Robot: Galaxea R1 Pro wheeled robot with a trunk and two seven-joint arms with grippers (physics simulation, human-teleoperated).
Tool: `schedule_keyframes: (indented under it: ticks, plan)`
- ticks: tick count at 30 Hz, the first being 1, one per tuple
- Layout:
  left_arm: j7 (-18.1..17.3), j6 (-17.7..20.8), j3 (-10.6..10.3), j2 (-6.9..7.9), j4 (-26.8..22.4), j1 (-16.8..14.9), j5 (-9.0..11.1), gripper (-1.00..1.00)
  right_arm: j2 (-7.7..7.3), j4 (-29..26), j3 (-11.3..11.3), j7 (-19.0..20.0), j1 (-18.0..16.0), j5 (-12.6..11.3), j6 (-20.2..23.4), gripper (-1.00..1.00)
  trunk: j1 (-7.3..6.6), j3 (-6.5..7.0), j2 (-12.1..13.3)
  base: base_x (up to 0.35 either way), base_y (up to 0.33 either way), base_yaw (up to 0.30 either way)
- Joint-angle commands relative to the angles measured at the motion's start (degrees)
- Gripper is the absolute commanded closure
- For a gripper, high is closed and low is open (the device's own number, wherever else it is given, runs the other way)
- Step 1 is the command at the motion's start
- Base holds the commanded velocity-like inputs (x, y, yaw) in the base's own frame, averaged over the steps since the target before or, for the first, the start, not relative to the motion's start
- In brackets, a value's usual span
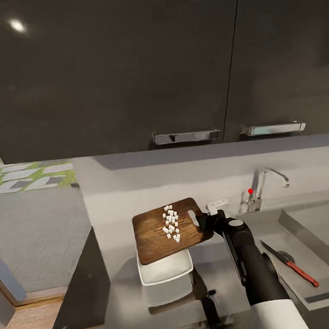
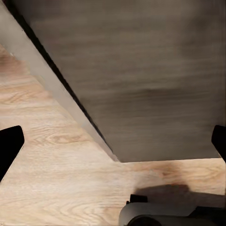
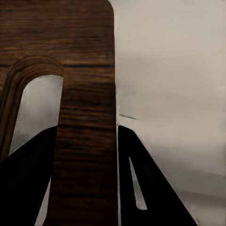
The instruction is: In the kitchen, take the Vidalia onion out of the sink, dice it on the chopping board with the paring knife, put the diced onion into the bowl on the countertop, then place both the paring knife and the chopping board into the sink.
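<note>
Head view: chopping board [image 1: 161, 230] above bowl [image 1: 164, 270]

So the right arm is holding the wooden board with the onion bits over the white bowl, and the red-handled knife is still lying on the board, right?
Not quite. The paring knife lies in the sink, as the head view shows. The rest holds: the right end effector grips the chopping board, diced onion on it, above the bowl.

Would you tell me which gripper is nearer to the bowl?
Right. The right gripper holds the chopping board above the bowl; the left gripper faces wood floor and a dark cabinet, away from it.
</note>
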Motion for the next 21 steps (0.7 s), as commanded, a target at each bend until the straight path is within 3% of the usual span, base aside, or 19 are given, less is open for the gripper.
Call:
schedule_keyframes:
  ticks: [1, 10, 21]
  plan:
    - [0.16, -0.04, -0.32, 0.03, -0.12, 0.04, 0.55, -1.00, 0.04, -0.07, -0.02, 0.42, -0.03, 0.40, 0.23, 1.00, 0.03, 0.08, -0.05, 0.000, 0.296, 0.000]
    - [0.16, -0.04, -0.32, -0.03, -0.12, 0.04, 0.55, -1.00, 0.04, -0.07, 0.01, 0.45, -0.03, 0.40, 0.23, 1.00, 0.03, 0.81, -0.05, 0.068, 0.241, 0.000]
    - [0.16, -0.04, -0.32, -0.01, -0.12, 0.04, 0.54, -1.00, 0.04, 0.03, 0.07, 0.73, -0.03, 0.32, 0.21, 1.00, 0.03, 0.87, -0.05, 0.034, 0.019, 0.000]
